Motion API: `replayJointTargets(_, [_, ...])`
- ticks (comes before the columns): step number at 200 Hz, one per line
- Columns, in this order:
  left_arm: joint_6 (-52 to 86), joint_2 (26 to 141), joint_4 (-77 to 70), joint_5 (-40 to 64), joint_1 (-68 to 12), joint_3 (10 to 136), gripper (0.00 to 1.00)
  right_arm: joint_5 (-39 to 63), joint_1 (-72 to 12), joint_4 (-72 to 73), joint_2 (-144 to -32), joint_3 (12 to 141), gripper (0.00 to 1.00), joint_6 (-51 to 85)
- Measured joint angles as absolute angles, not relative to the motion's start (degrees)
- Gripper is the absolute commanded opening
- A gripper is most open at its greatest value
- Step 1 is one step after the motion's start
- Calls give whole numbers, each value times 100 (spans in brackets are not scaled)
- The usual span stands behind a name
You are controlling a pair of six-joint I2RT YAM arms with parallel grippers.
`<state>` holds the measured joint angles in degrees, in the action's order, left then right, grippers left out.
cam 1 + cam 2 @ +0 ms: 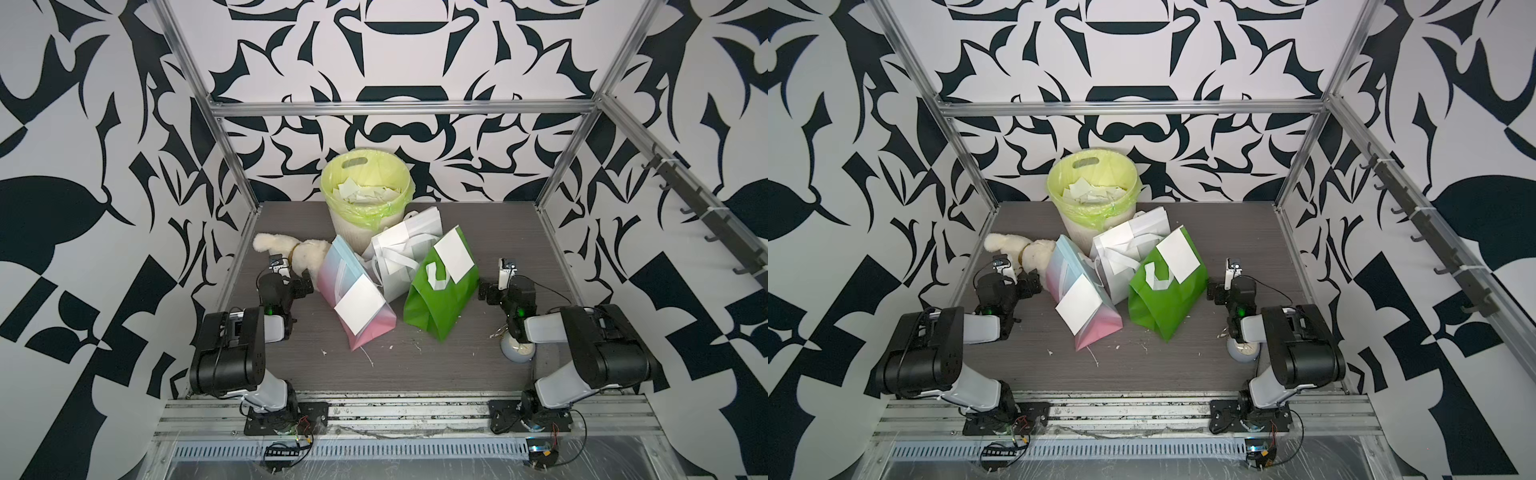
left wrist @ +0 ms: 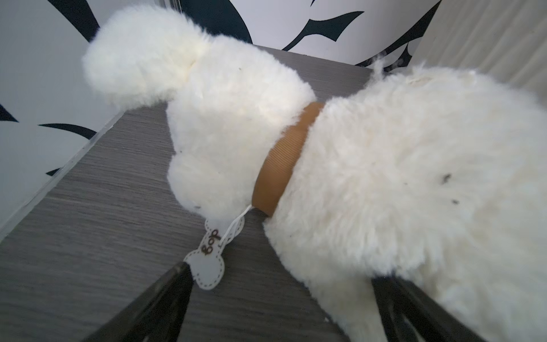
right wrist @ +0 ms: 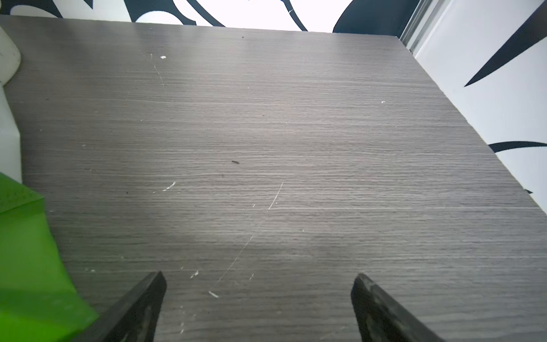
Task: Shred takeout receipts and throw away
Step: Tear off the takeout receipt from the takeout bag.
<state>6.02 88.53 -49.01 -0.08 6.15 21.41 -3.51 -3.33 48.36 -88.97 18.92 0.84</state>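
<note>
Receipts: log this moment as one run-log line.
receipt on pink bag | receipt on green bag | scraps in bin | left gripper open by dog | right gripper open over table

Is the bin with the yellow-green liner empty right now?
No, a top view shows torn white scraps piled inside the bin.

You're looking into a robotics lab cell; aluminium framing [image 1: 399, 109] boxes in the grey desk [image 1: 415, 357]; black-and-white patterned panels [image 1: 83, 124] wall it; two robot arms [image 1: 226, 357] bolted to a rail [image 1: 395, 411].
</note>
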Motion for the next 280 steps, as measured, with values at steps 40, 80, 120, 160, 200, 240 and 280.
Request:
replayJointTargets(40, [602, 8853, -4901, -5, 615, 2141, 99, -351, -333, 4836, -8897, 1892, 100, 84])
replayJointTargets(80, [602, 8853, -4901, -5, 615, 2141, 99, -351, -333, 4836, -8897, 1892, 100, 82])
replayJointTargets(120, [602, 8853, -4901, -3, 615, 2141, 99, -351, -333, 4836, -8897, 1892, 100, 82])
replayJointTargets(160, [602, 8853, -4901, -1, 615, 2141, 99, -351, -333, 4836, -8897, 1892, 100, 82])
replayJointTargets(200, [602, 8853, -4908, 1, 615, 2141, 99, -440, -333, 4733, -8799, 1892, 100, 104])
replayJointTargets(240, [794, 7658, -4272, -152, 615, 1959, 99, -1083, -333, 2794, -6781, 2171, 100, 458])
replayJointTargets(280, [2047, 5070, -1944, -578, 639, 2705, 99, -1474, -305, 152, -4823, 2842, 100, 1675])
